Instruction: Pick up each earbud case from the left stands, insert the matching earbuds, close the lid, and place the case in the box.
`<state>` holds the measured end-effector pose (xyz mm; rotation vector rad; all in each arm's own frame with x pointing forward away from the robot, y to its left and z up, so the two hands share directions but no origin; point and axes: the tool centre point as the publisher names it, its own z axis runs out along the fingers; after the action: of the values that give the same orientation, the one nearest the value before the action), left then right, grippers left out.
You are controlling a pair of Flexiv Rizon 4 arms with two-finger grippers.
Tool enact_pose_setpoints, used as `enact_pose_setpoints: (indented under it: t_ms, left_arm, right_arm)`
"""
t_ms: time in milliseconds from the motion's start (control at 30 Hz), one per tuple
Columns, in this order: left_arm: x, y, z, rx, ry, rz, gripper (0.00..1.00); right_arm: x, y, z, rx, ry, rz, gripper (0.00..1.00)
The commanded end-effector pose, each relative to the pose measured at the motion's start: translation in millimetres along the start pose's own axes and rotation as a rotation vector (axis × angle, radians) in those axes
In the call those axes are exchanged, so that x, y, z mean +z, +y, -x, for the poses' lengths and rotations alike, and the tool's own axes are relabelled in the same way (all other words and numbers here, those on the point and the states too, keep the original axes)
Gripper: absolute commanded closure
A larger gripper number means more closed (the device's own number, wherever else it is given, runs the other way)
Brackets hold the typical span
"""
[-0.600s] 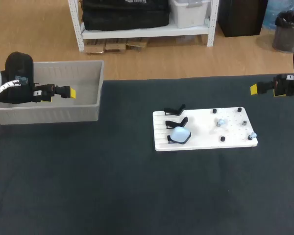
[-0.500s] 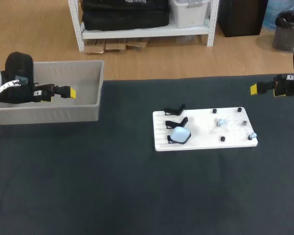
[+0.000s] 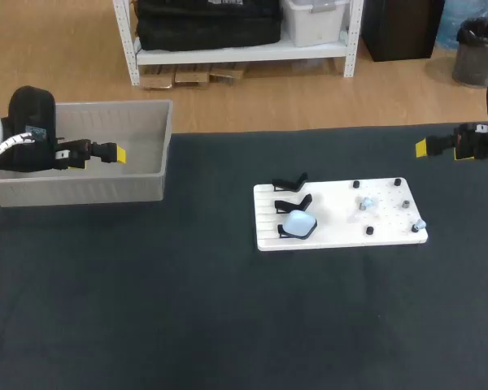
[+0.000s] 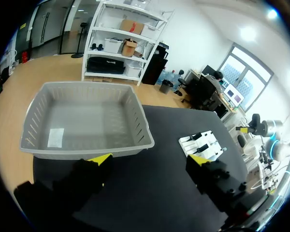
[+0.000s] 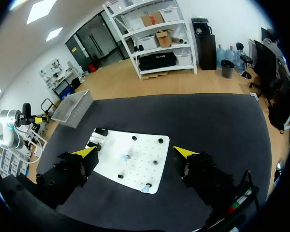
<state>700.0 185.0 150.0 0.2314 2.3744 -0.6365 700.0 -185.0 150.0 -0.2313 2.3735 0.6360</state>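
the left gripper hangs spread wide, nothing between its fingers, the grey box just ahead of its tips. the right gripper is spread and empty too, the white board ahead of it. the pale blue earbud case sits by the black stands at the board's end farthest from the right gripper, two earbuds nearer it

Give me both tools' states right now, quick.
Left tool: open, holding nothing.
Right tool: open, holding nothing.
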Motion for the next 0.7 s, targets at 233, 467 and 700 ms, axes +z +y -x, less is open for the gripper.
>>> enact_pose_setpoints:
  t_ms: [233,467,700]
  left_arm:
    - [0,0.0,0.0,0.0,0.0,0.0,0.0]
    - [0,0.0,0.0,0.0,0.0,0.0,0.0]
    - [-1,-3.1,12.6,0.095,-0.032,-0.061,0.0]
  right_arm:
    - [0,0,0,0.0,0.0,0.0,0.0]
    - [0,0,0,0.0,0.0,0.0,0.0]
    - [0,0,0,0.0,0.0,0.0,0.0]
